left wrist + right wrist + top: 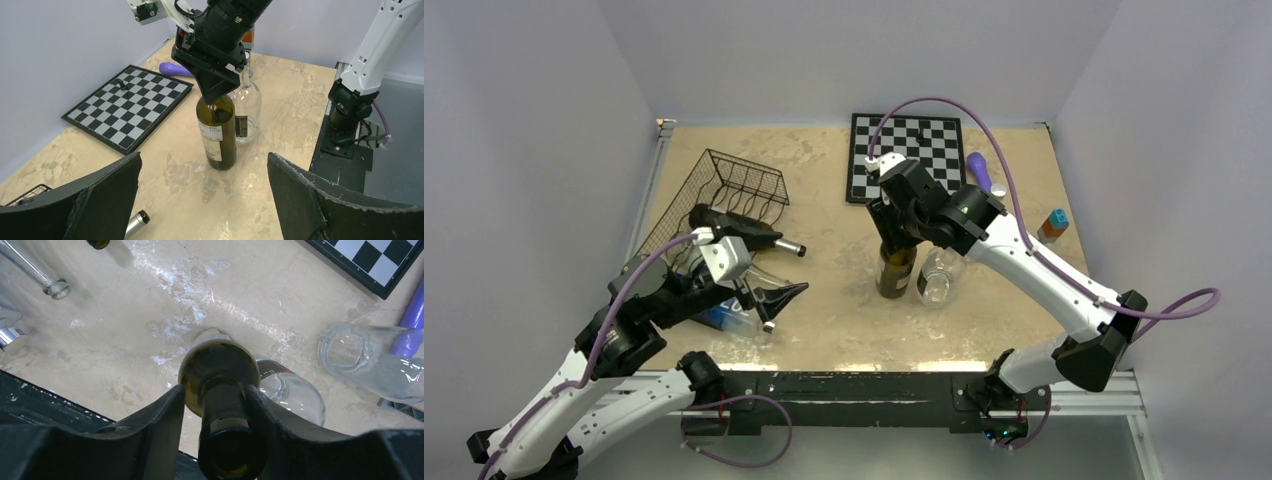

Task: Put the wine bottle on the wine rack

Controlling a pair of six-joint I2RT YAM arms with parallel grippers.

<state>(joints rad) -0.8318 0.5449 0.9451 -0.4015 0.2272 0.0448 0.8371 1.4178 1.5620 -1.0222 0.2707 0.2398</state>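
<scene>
Now the right pincer is closing on the neck of the wine bottle standing on the tabletop below it, far from the wine rack by the wide-open left pincer, and lifted by that slick neck it could swing or slip.

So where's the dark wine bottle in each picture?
Top external: the wine bottle stands upright near the middle of the table.
Left wrist: it stands upright in the middle of the picture.
Right wrist: seen from above at the bottom middle, with its mouth nearest the camera.
Shared landmark: the chessboard is behind it on top, at left, and in the top right corner.
</scene>
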